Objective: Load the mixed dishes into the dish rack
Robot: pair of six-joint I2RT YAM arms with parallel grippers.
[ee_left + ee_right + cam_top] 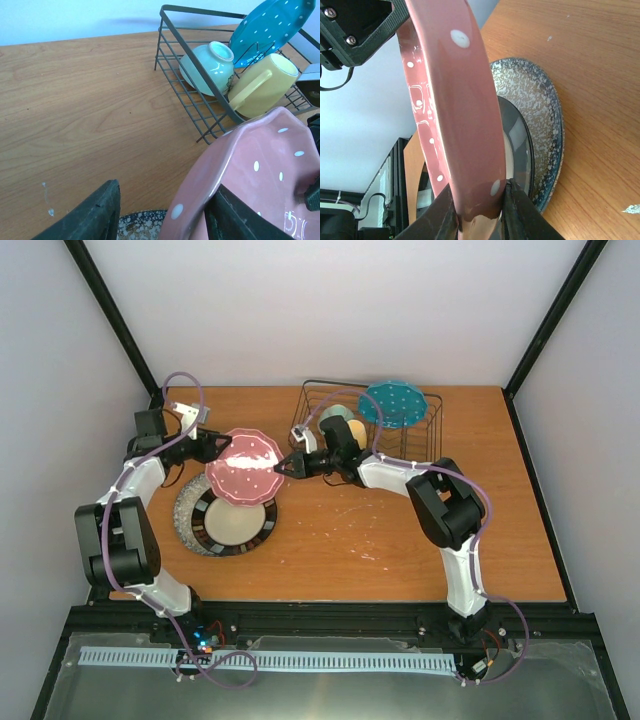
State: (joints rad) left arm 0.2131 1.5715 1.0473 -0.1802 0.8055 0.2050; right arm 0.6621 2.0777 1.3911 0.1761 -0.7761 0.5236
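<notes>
Top view: the pink plate (243,467) hangs tilted over the table's (400,540) left half, above the cream plate (235,523) stacked on the grey plate (188,522). The left gripper (212,447) is at its left rim, the right gripper (290,464) at its right rim. The rack (438,410) at the far edge holds the teal plate (392,403), bowl (335,416) and mug (356,430).

Left wrist view: the jaws stand apart around the pink rim, with a gap beside one finger.

Right wrist view: both fingers pinch the pink rim tight.
</notes>
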